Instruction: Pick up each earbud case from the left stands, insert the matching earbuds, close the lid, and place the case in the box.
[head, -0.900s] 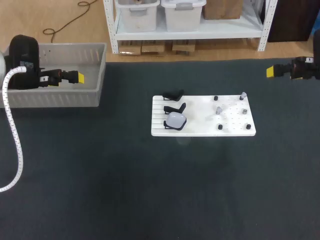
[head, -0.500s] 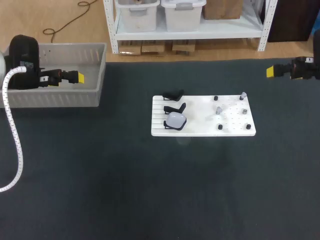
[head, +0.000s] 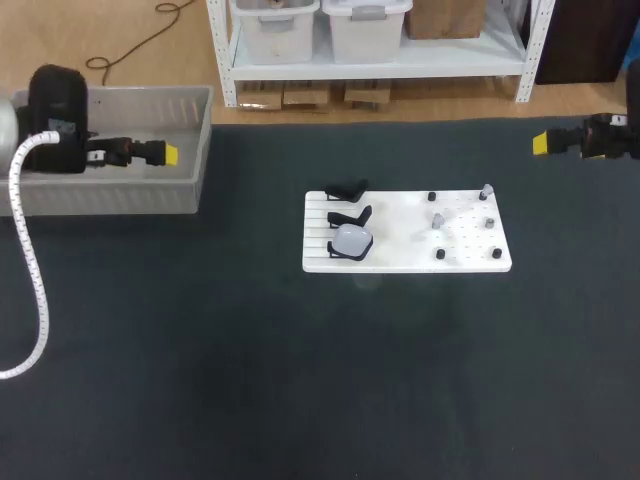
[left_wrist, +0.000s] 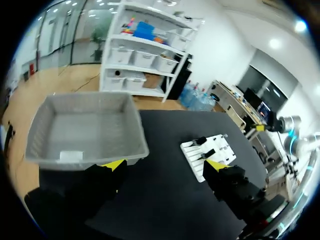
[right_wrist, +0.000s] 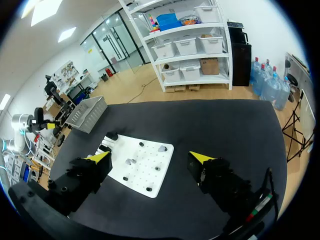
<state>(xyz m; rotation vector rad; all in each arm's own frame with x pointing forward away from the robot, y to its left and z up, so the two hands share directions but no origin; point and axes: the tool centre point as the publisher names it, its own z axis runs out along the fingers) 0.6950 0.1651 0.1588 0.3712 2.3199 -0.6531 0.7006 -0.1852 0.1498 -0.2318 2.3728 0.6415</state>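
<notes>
left gripper (head: 166, 153) over box (head: 110, 195), right gripper (head: 540, 143) — far corner

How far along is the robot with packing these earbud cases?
Two of three stands look empty, and something white lies in the box, maybe one already packed. Nothing is in hand: the left gripper is open by the box, the right gripper open too. One case is left on its stand.
</notes>
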